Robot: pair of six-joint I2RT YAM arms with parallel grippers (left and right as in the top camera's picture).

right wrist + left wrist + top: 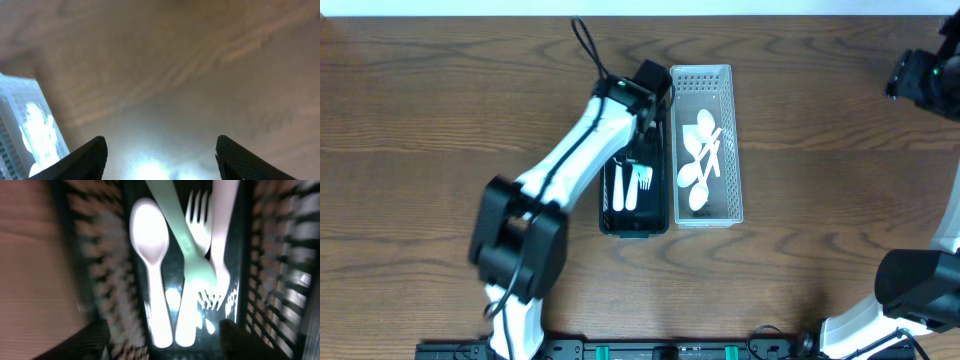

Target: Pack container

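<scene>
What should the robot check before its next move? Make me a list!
1. Left gripper open, holding nothing: ok.
2. Spoon and forks lying inside the black basket: ok.
3. Right gripper open and empty above the table: ok.
4. More spoons waiting in the clear basket: ok.
5. Nothing poking over the black basket's rim: cannot tell.

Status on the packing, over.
Left claw open above black bin, cutlery inside. Right claw open, empty, over table. Nothing in the way.
</scene>
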